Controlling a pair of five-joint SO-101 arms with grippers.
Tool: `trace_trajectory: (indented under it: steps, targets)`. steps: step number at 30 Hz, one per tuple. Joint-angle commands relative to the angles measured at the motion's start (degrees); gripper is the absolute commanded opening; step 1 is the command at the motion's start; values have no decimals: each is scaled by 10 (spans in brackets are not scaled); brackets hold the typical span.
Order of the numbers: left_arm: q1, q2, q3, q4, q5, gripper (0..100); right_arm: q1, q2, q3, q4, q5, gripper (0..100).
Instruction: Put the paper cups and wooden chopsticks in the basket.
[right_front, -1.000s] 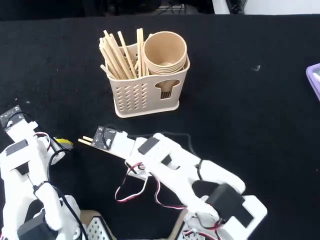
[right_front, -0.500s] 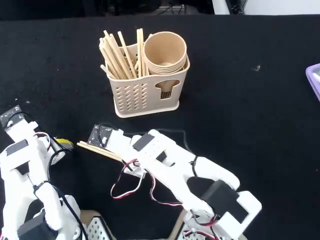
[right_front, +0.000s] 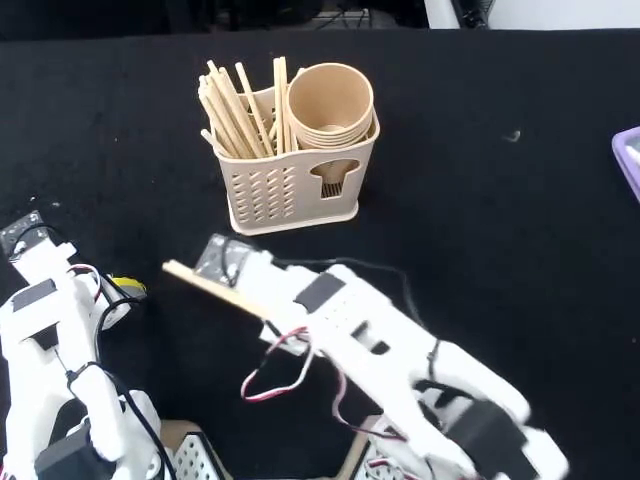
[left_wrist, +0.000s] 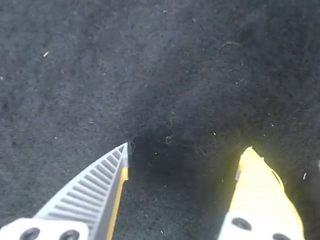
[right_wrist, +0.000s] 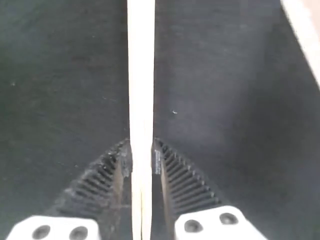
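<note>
A beige slotted basket (right_front: 290, 185) stands at the back centre of the black table. It holds several wooden chopsticks (right_front: 235, 105) on its left side and stacked paper cups (right_front: 330, 105) on its right. My right gripper (right_front: 240, 288) (right_wrist: 142, 147) is shut on a pair of wooden chopsticks (right_front: 198, 280) (right_wrist: 141, 80), held off the cloth in front of the basket and pointing to the left. My left gripper (left_wrist: 185, 150) hangs open over bare black cloth at the table's left side, nothing between its fingers.
A purple object (right_front: 630, 155) pokes in at the right edge. The left arm (right_front: 50, 330) stands at the front left, close to the tip of the held chopsticks. Bare black cloth lies around the basket.
My right gripper has risen with the chopsticks and shifted slightly back towards the basket. The left arm has kept still.
</note>
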Motion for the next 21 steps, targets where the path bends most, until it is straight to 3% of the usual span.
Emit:
trace_trajectory:
  steps: [1, 11, 16, 21]
  targets:
    - [-5, -7, -11, -8, 4, 338, 34, -89, 22, 3, -5, 10]
    - [-5, -2, -4, -26, 5, 338, 47, -253, -14, 127, 22, 10]
    - [-3, -7, 6, -33, 5, 338, 34, -356, -136, 229, 18, 10]
    - [-3, -5, 9, -31, 5, 338, 37, -424, -294, 236, -33, 10]
